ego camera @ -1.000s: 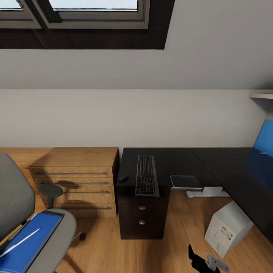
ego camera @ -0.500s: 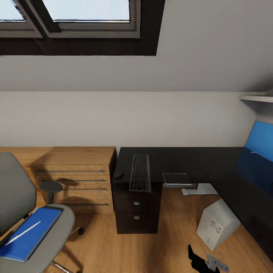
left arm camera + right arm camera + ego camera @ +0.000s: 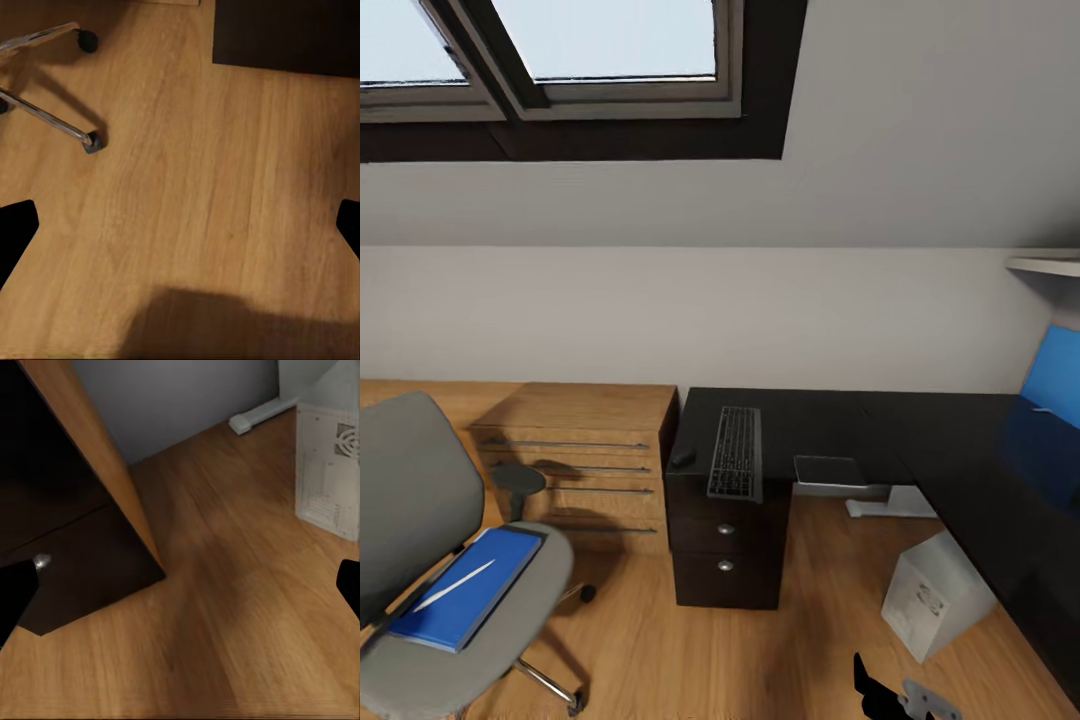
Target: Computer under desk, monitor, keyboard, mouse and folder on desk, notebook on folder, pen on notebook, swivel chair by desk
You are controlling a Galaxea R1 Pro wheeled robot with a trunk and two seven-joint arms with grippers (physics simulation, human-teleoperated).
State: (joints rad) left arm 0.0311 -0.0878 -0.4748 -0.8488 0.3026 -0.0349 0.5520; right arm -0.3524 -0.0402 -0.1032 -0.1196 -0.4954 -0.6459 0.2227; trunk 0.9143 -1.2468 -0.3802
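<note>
**Folder's parked on the chair, desk half set up**

Left to right: the grey-seated swivel chair (image 3: 430, 560) carries the flat bright blue folder (image 3: 468, 588) with a thin white pen (image 3: 453, 586) lying on it, probably just dumped there. On the glossy black L-shaped desk (image 3: 860, 425) sit the small dark mouse (image 3: 682, 457), just beside the slim dark-keyed keyboard (image 3: 736, 466), which overhangs the front edge. The light grey computer tower (image 3: 938, 595) stands on the floor, half under the desktop. Both pincers are spread wide and empty: left gripper (image 3: 180, 225), right gripper (image 3: 180, 585).

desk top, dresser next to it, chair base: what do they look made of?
Desk: glossy black top, probably lacquer or laminate; it mirrors the blue panel at its right end. Dresser: wood or wood-look veneer, matte, with visible grain and thin metal bar handles. Swivel chair: base legs look like polished chrome, bright with sharp highlights in the left wrist view, with black casters, likely plastic. It is a render, so these are looks only.
</note>
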